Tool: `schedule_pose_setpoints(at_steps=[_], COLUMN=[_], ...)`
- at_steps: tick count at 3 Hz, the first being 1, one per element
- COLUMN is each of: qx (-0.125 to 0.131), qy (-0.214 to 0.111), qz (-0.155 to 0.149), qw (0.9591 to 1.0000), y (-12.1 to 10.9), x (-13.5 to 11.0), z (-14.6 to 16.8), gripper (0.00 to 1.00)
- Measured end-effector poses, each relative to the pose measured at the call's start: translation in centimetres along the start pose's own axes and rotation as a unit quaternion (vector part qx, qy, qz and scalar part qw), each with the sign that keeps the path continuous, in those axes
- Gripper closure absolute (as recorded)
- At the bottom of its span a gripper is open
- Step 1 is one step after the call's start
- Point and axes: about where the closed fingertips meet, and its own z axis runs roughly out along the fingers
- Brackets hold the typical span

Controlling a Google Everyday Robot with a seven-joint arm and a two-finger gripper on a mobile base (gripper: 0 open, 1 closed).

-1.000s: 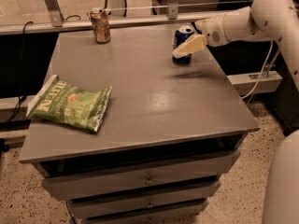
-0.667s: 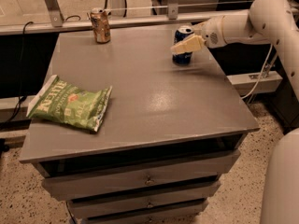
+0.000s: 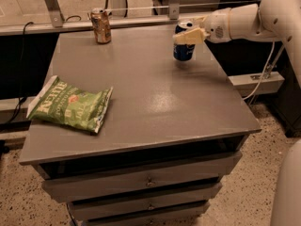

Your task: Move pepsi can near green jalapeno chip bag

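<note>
The pepsi can (image 3: 182, 52) is dark blue with a silver top and is upright above the back right of the grey table (image 3: 155, 107). My gripper (image 3: 187, 36) reaches in from the right on a white arm. Its cream fingers are closed around the can's upper part. The can's base is slightly off the table. The green jalapeno chip bag (image 3: 70, 105) lies flat near the table's left front edge, far from the can.
An orange-brown can (image 3: 100, 26) stands at the back left of the table. Drawers (image 3: 146, 180) sit under the tabletop. A metal rail (image 3: 51, 4) runs behind the table. A white cable (image 3: 263, 74) hangs at the right.
The gripper's fingers have levelled out and closed around the can's upper part. The can has risen slightly. The chip bag and the orange-brown can have not moved.
</note>
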Motion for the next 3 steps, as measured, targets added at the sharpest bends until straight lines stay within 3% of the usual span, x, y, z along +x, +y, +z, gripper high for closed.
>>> schedule_pose_setpoints(at_steps=[1, 2, 3], qx=[-0.024, -0.027, -0.046], qy=[-0.034, -0.035, -0.039], qz=[-0.027, -0.028, -0.025], qw=[0.9988, 0.9986, 0.9978], y=[2.6, 2.7, 3.8], x=[-3.6, -3.7, -3.8], z=[-2.6, -2.4, -1.3], gripper=[0.95, 1.0, 1.0])
